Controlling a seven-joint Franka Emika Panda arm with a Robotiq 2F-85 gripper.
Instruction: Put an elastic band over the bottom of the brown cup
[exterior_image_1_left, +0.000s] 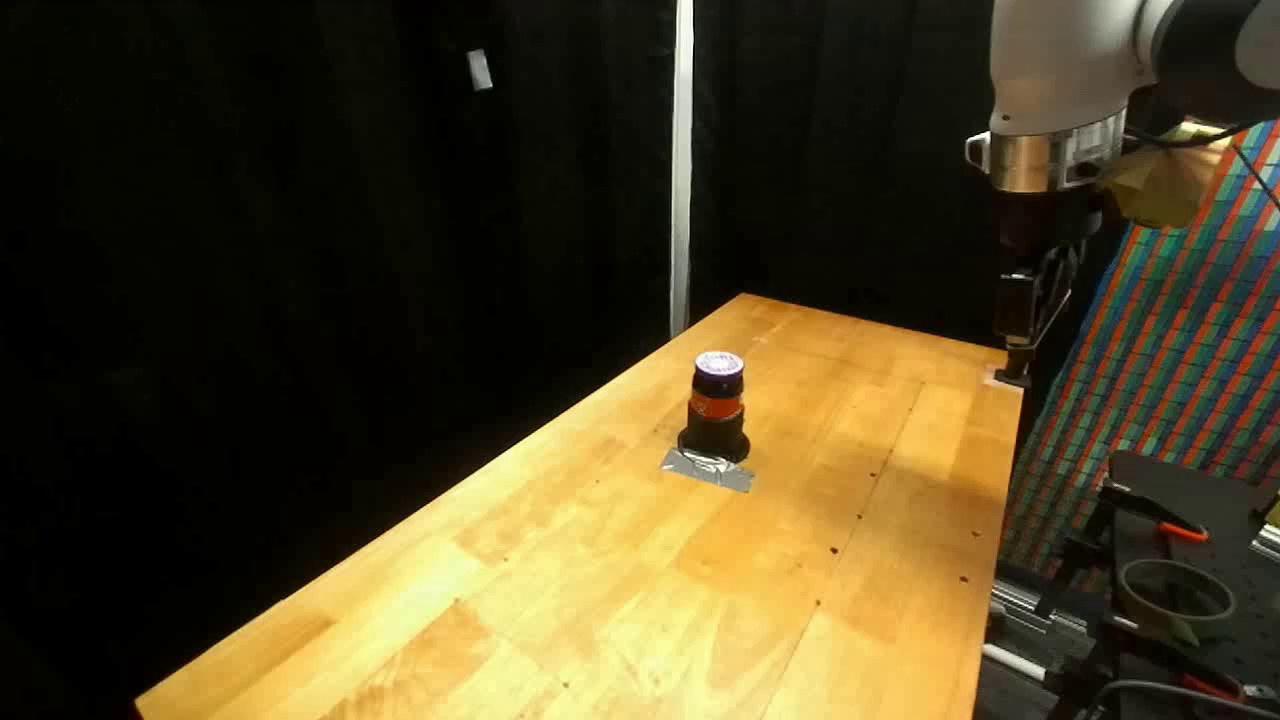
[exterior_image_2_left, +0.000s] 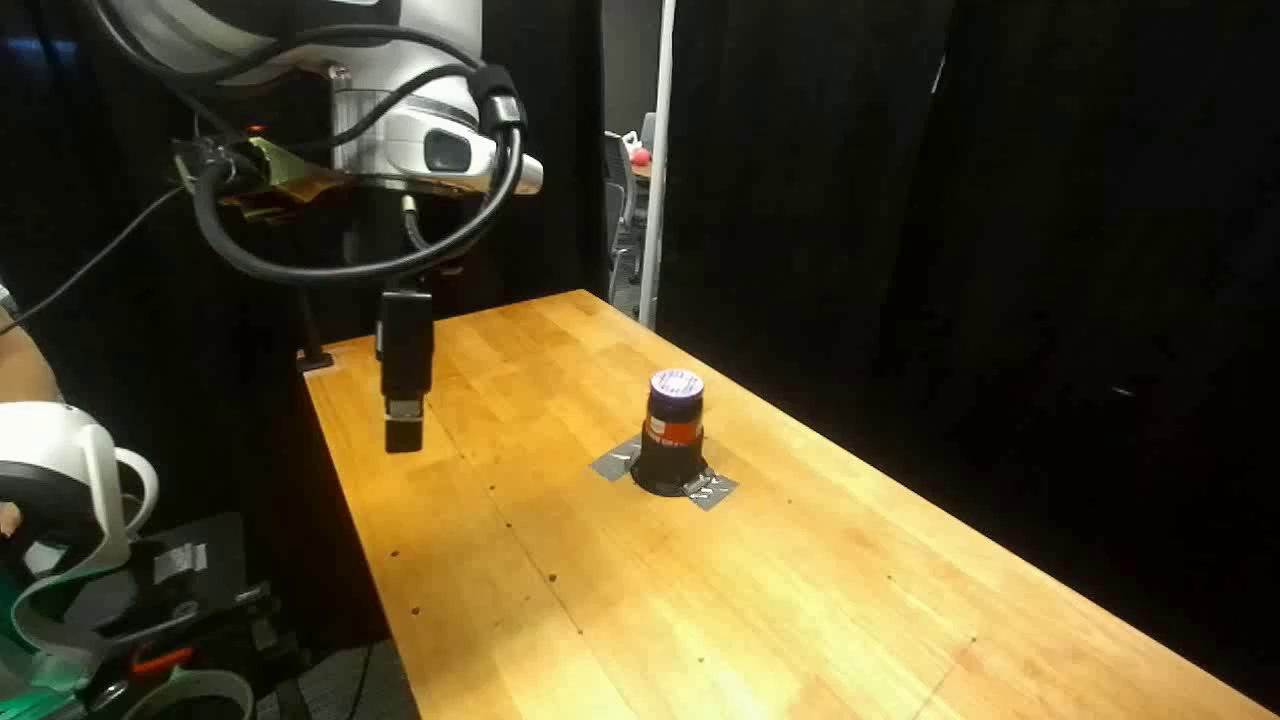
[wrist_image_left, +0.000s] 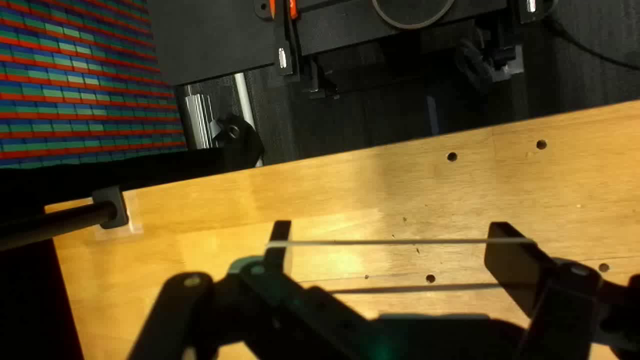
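Note:
The brown cup (exterior_image_1_left: 716, 405) is a short dark cylinder with an orange-red stripe and a pale printed top. It stands upright in a black flanged base taped to the table, and shows in both exterior views (exterior_image_2_left: 674, 425). My gripper (exterior_image_2_left: 404, 432) hangs above the table near the edge, well apart from the cup. In the wrist view my gripper (wrist_image_left: 392, 232) is open wide. An elastic band (wrist_image_left: 390, 242) is stretched around both fingers, with two strands crossing the gap. The cup is out of the wrist view.
Silver tape (exterior_image_1_left: 708, 470) holds the black base (exterior_image_1_left: 715, 440) to the wooden table (exterior_image_1_left: 600, 600). A black pole with a foot (wrist_image_left: 111, 207) stands at a table corner. A dark side bench (wrist_image_left: 210, 40) with a tape roll lies beyond the table edge. Black curtains surround the table.

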